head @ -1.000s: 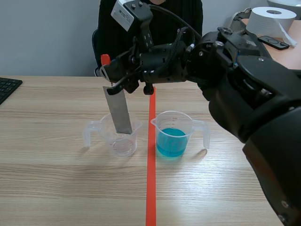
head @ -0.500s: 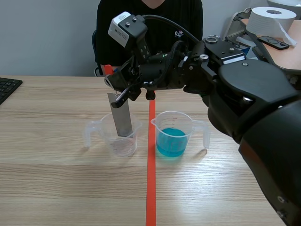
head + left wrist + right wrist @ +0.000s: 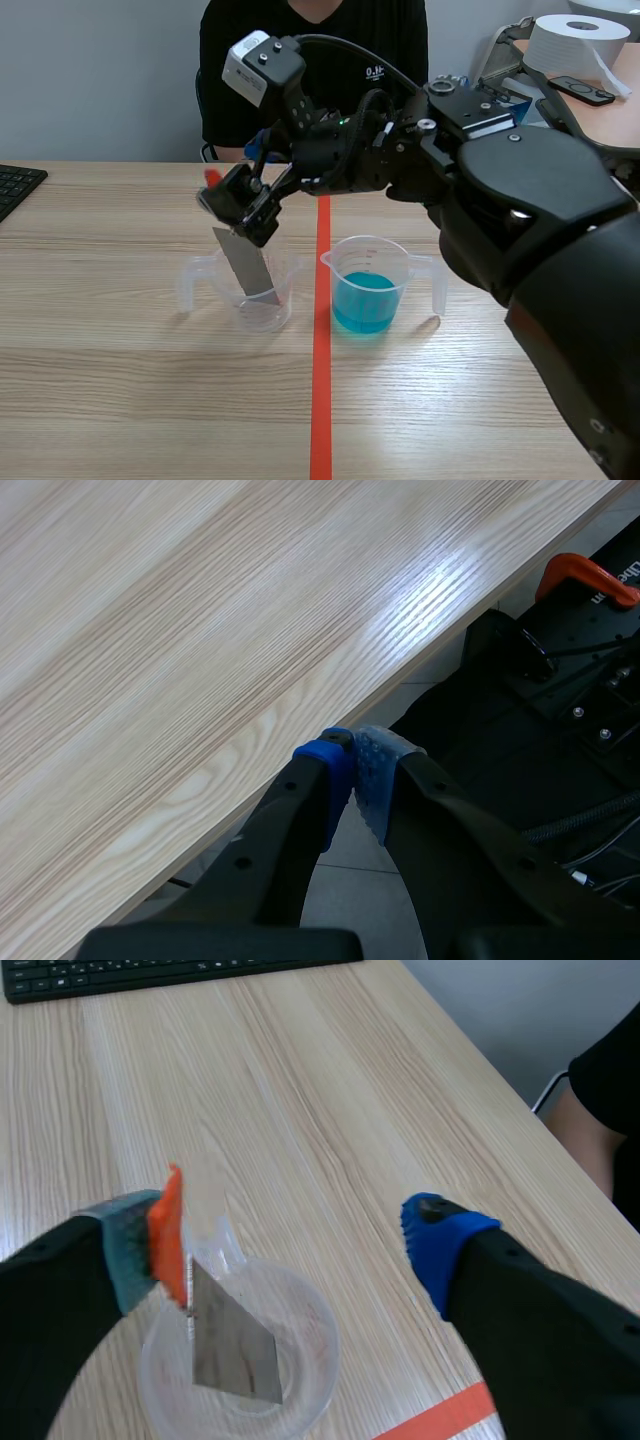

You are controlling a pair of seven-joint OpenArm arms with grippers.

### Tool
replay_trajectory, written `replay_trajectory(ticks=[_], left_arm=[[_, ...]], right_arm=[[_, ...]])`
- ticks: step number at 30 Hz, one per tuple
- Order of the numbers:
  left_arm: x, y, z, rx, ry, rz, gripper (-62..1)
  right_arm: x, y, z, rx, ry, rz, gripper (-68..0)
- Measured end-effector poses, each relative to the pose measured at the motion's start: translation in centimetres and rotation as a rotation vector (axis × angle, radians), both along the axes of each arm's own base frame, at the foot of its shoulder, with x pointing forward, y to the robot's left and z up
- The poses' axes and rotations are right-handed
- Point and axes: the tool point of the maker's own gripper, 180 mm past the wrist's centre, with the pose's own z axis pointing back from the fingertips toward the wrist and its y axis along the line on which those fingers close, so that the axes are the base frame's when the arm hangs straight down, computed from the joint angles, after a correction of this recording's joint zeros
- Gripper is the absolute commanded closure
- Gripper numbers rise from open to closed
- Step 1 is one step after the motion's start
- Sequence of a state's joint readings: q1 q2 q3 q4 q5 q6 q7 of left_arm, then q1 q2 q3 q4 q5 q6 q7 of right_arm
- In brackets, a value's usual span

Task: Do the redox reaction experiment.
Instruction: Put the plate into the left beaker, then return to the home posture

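Wood table (image 3: 120, 400) with a red tape line (image 3: 320, 420) lies nearest me, then the clear beaker (image 3: 262, 308) holding the tilted metal strip (image 3: 245, 262), its orange top against one pad of my wide-spread right gripper (image 3: 288, 1232), a person (image 3: 310, 50) seated beyond, while my left gripper (image 3: 355, 770) hangs pinched empty off the table edge.

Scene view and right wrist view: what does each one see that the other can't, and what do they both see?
Only the scene view: the cup of blue liquid and the paper roll. Only the right wrist view: a look straight down into the clear cup, with the right gripper open wide above it. Both: that clear cup, the metal strip with its orange top leaning inside it, the wooden table and a keyboard.
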State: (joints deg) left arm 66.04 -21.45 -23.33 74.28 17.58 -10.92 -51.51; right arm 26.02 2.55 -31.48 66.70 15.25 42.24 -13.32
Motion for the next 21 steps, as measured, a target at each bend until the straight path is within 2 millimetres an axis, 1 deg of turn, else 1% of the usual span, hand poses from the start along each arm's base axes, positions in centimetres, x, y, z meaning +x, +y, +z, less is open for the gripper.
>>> replay_trajectory(ticks=[2,4,7,11,14,16,19,21], left_arm=[[0.0,0.0,0.0,0.000,0.000,0.000,-4.0],[0.0,0.0,0.0,0.000,0.000,0.000,-4.0],[0.0,0.0,0.0,0.000,0.000,0.000,-4.0],[0.0,0.0,0.0,0.000,0.000,0.000,-4.0],[0.0,0.0,0.0,0.000,0.000,0.000,-4.0],[0.0,0.0,0.0,0.000,0.000,0.000,-4.0],[0.0,0.0,0.0,-0.003,0.002,0.000,-4.0],[0.0,0.0,0.0,-0.003,0.002,0.000,-4.0]], right_arm=[[-0.9,0.9,-0.2,0.002,0.009,0.033,-65.1],[-1.8,1.7,-0.5,-0.004,0.016,0.067,-67.9],[-2.9,2.6,-1.0,-0.017,0.022,0.108,-67.9],[-4.2,3.5,-1.0,0.033,0.069,0.135,-67.9],[-4.8,3.8,-0.6,0.098,0.120,0.136,-67.9],[-5.0,3.9,-0.3,0.112,0.123,0.139,-67.9],[-5.4,4.1,1.0,0.142,0.099,0.152,-67.9],[-6.1,3.9,2.0,0.161,0.069,0.163,-67.9]])
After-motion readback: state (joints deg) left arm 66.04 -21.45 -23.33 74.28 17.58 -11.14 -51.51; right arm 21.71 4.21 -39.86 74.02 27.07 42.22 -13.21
